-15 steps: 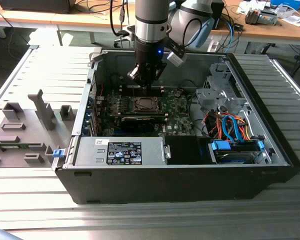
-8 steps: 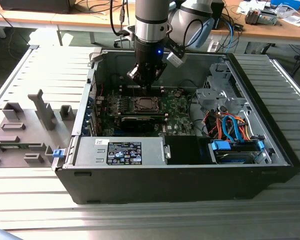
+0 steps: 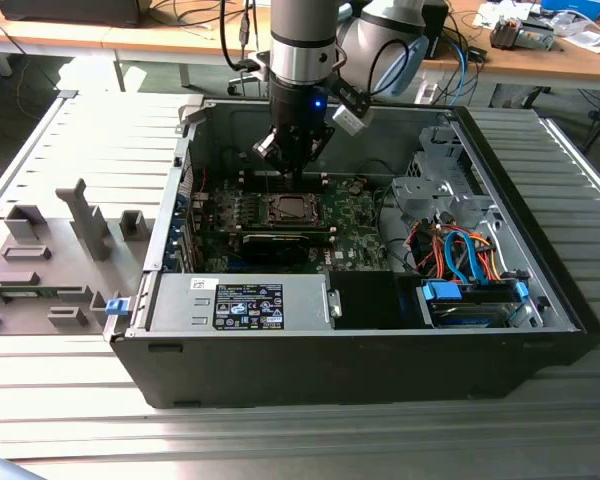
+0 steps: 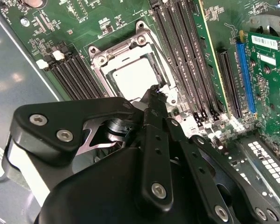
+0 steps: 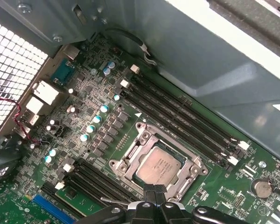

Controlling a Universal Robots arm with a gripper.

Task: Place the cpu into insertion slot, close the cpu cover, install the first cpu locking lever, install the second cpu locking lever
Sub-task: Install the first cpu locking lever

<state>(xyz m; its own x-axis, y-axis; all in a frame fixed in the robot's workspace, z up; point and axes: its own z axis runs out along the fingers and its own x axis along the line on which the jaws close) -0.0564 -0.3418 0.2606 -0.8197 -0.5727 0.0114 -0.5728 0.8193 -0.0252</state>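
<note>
One arm reaches down into the open computer case [image 3: 330, 372], which lies on its side on the slatted metal counter [image 3: 80, 400]. The tool [image 3: 285, 168] hangs just above the green circuit board [image 5: 84, 107], over the edge of the insertion slot [image 5: 120, 167]. In both wrist views its two black fingertips [image 5: 154, 189] are pressed together at a narrow point [image 4: 154, 89]; nothing is caught between them.

The cpu [image 5: 158, 164] lies flat inside the insertion slot, its dull silver top facing up [image 4: 130, 77]. The cpu cover [image 5: 189, 170] lies down around it, its silver frame bordering the chip on all sides with the chip showing through the cut-out. The slot sits about midway across the board, with long black memory slots [image 5: 186, 121] running along both of its sides.

Grey plastic fixtures [image 3: 40, 260] stand on the counter beside the case, at the exterior view's left edge.
</note>
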